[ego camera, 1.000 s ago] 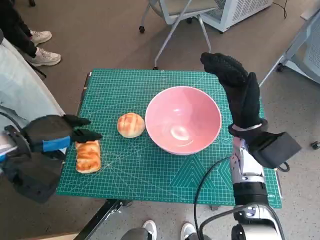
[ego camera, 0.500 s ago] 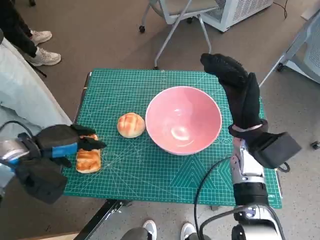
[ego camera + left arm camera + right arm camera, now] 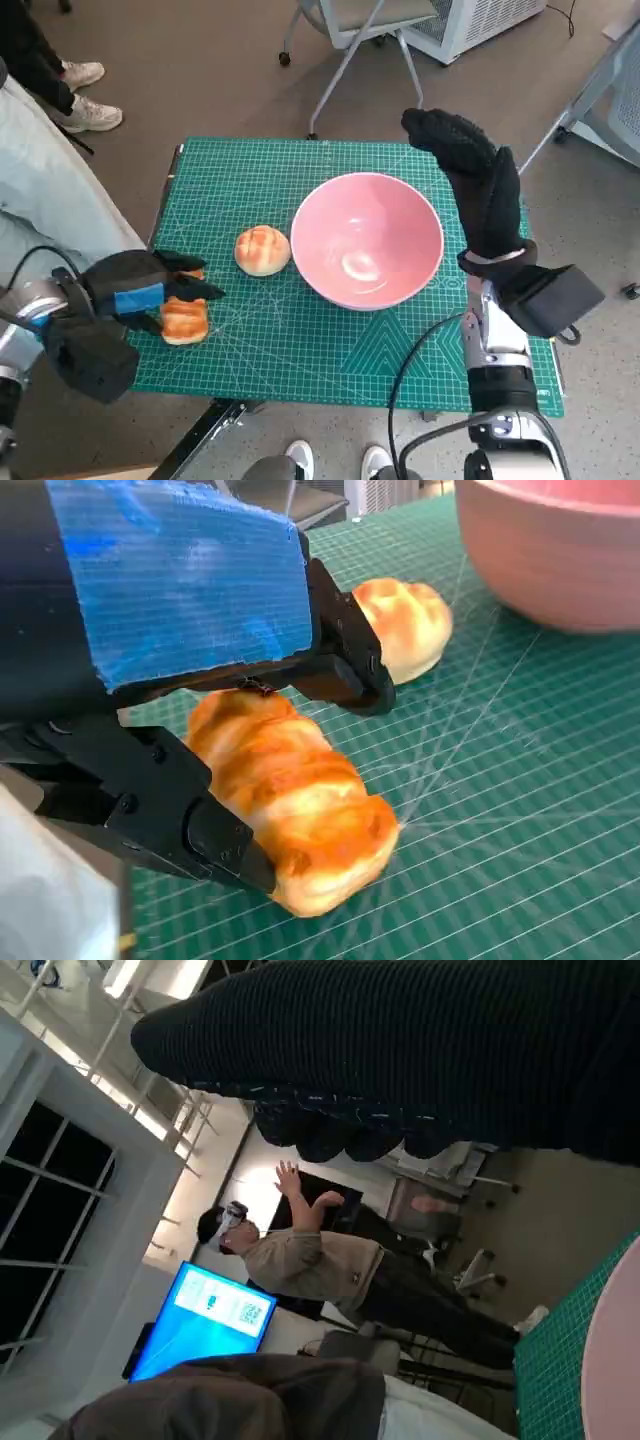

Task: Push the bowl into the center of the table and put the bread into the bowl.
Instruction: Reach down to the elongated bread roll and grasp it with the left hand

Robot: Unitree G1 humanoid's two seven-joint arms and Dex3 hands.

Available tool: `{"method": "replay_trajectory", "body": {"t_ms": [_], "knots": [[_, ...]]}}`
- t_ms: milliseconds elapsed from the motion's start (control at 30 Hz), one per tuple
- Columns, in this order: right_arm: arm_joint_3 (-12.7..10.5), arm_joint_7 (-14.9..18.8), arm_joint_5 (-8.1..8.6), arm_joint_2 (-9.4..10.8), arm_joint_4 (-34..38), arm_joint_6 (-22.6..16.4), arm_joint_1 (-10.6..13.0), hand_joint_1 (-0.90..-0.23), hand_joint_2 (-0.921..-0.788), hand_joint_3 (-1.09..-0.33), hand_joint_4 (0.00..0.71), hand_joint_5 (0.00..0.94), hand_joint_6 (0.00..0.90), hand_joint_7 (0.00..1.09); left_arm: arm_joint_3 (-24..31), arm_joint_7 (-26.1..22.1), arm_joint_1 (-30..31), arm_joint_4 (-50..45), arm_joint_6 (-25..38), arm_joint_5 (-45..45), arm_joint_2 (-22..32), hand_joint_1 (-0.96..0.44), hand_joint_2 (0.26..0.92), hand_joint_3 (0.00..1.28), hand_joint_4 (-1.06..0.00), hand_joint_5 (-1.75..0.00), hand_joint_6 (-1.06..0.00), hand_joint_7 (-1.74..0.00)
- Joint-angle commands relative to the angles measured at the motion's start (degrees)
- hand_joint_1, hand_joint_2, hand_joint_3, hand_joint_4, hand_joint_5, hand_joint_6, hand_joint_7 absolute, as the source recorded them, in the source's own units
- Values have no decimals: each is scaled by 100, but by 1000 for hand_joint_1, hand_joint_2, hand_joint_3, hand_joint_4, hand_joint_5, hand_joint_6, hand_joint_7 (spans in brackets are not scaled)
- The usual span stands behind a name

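Note:
A long golden bread [image 3: 186,320] lies near the front left corner of the green mat [image 3: 300,180]. My left hand [image 3: 135,290] is down on it. In the left wrist view its black fingers [image 3: 340,665] press the bread [image 3: 300,800] from one side and the thumb from the other. A round bun [image 3: 262,249] sits between that bread and the empty pink bowl [image 3: 330,230]. The bun [image 3: 405,625] and the bowl's wall [image 3: 560,570] also show beyond the left hand [image 3: 180,600]. My gloved right hand [image 3: 470,170] is raised by the bowl's right rim, fingers bent, holding nothing.
A person's shoes [image 3: 85,95] and a pale trouser leg [image 3: 40,170] are left of the table. A chair's legs [image 3: 350,50] stand behind it. A black cable [image 3: 420,350] loops by my right forearm. In the right wrist view a person [image 3: 300,1260] with raised hands stands under the glove [image 3: 450,1050].
My left hand has dropped down and moved right, closing around the long bread, which has shifted slightly. The right hand, bowl and round bun have not moved.

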Motion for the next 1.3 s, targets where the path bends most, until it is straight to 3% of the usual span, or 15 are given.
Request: {"method": "replay_trajectory", "body": {"t_ms": [33, 67, 133, 267, 433, 667, 967, 1300], "knots": [[-23, 74, 45, -36, 65, 89, 154, -719, -921, -796, 165, 1, 25, 586, -194, -173, 81, 145, 38, 34, -114, 31, 902, 59, -758, -695, -703, -734], [-25, 78, 48, -37, 66, 91, 155, -719, -921, -796, 165, 1, 25, 586, -202, -173, 82, 145, 51, 34, -112, 21, 908, 66, -735, -861, -667, -895], [-24, 84, 54, -37, 51, 104, 165, -719, -921, -795, 165, 1, 26, 585, -194, -138, 87, 106, 37, 45, -69, 11, 913, 59, -730, -1010, -655, -996], [-26, 100, 75, -40, 31, 127, 183, -719, -921, -795, 166, 1, 26, 583, -151, -119, 104, -11, 47, 10, 6, 4, 910, 36, -729, -1209, -740, -900], [-40, 125, 93, -47, 54, 135, 181, -719, -921, -795, 166, 1, 27, 581, -50, -205, 172, -290, 79, -184, 92, 2, 908, 30, -718, -1273, -780, -848], [-45, 145, 87, -44, 71, 128, 177, -718, -921, -794, 168, 2, 29, 579, 173, -467, 353, -899, 273, -737, 195, 2, 902, 30, -728, -1250, -786, -865], [-57, 149, 88, -59, 50, 125, 203, -698, -921, -806, 168, 1, 32, 574, 591, -790, 515, -1668, 524, -1526, 270, 3, 889, 35, -771, -1009, -764, -1086], [-63, 160, 123, -89, 2, 121, 241, -690, -921, -807, 167, 1, 32, 572, 1083, -926, 494, -2369, 858, -2016, 316, 3, 894, 27, -789, -929, -744, -1163]]}}
